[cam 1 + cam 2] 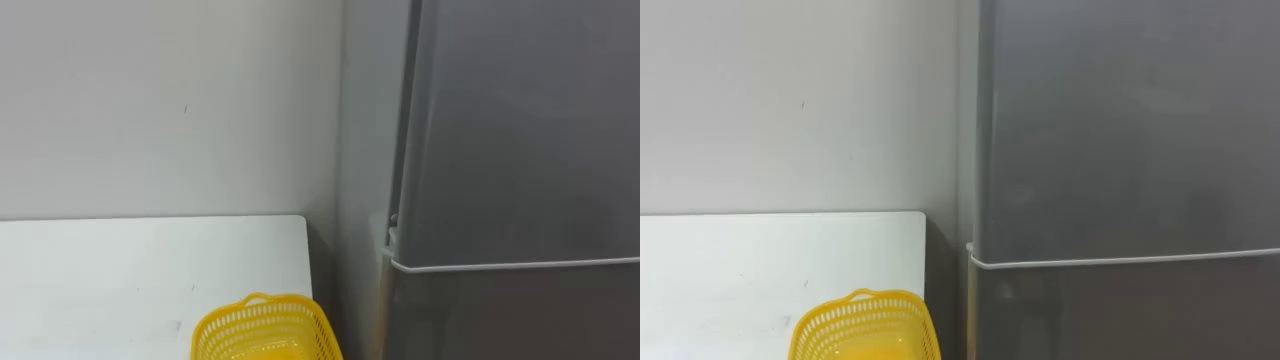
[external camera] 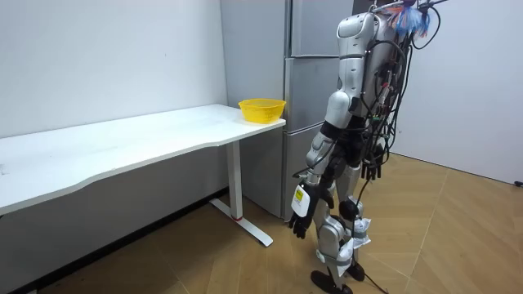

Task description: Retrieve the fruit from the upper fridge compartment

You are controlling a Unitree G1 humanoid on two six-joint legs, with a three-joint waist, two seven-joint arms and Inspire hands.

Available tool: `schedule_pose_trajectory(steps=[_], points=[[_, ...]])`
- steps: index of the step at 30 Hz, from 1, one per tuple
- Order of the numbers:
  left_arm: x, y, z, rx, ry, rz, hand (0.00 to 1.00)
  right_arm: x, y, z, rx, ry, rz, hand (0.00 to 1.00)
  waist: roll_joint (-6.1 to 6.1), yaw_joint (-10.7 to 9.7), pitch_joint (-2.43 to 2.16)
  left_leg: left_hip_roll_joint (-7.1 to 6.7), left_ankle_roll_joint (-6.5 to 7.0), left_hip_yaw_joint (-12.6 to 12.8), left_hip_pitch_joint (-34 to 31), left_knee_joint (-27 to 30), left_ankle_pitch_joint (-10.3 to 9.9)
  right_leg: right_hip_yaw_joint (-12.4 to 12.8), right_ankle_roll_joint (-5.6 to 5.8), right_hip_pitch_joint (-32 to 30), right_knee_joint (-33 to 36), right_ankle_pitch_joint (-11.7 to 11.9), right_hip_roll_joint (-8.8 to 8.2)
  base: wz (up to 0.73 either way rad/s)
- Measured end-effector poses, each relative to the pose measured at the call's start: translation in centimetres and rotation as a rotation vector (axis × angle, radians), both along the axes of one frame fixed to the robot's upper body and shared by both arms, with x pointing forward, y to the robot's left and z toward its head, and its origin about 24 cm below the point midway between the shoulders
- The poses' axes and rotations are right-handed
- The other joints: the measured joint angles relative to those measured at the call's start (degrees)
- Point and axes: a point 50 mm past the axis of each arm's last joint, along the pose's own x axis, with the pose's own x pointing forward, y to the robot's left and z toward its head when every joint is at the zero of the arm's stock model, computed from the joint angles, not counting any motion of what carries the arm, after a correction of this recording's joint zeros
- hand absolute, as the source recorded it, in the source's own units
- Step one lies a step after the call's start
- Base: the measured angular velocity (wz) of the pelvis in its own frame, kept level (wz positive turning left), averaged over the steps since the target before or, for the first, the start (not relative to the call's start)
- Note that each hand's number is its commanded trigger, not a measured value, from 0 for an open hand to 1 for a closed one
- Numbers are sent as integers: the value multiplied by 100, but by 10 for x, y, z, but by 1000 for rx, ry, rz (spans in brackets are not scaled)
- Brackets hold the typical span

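Note:
A tall grey fridge (image 1: 520, 130) stands right in front of me, its upper door (image 1: 1120, 120) shut above the seam that divides it from the lower door (image 1: 1120, 310). In the room view I stand upright close to the fridge (image 2: 310, 82), facing it. Both arms hang at my sides. My left hand (image 2: 299, 214) hangs low by my thigh, fingers relaxed and empty. My right hand (image 2: 372, 170) hangs at hip height on the room view's right, also relaxed and empty.
A long white table (image 1: 120, 270) stands against the wall to the left of the fridge. A yellow mesh basket (image 1: 265, 330) sits at the table's end nearest the fridge. Wooden floor (image 2: 458, 237) lies open behind me.

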Motion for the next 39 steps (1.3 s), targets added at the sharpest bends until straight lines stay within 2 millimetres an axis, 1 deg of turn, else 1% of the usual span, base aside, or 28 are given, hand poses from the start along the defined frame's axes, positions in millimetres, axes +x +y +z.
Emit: schedule_pose_trajectory(steps=[11,22,35,39], points=[[0,0,0,4,-2,0,0,1,0,0,-6,-13,2,0,13,6,6,1,0,7,2,-6,0,4,0,-4,0,0,1,0],[0,0,0,5,-4,-1,0,-6,-1,0,-6,17,-5,0,19,-10,4,1,0,3,4,-5,0,5,0,1,5,0,2,0],[0,0,0,5,-6,6,0,-6,0,0,-6,19,-6,0,47,-13,-4,7,0,28,10,-6,0,64,-1,-2,22,0,20,0],[0,0,0,23,-25,46,0,-6,0,0,-5,18,-12,0,52,-25,-5,8,0,28,7,0,0,59,-1,-3,22,0,18,0]])
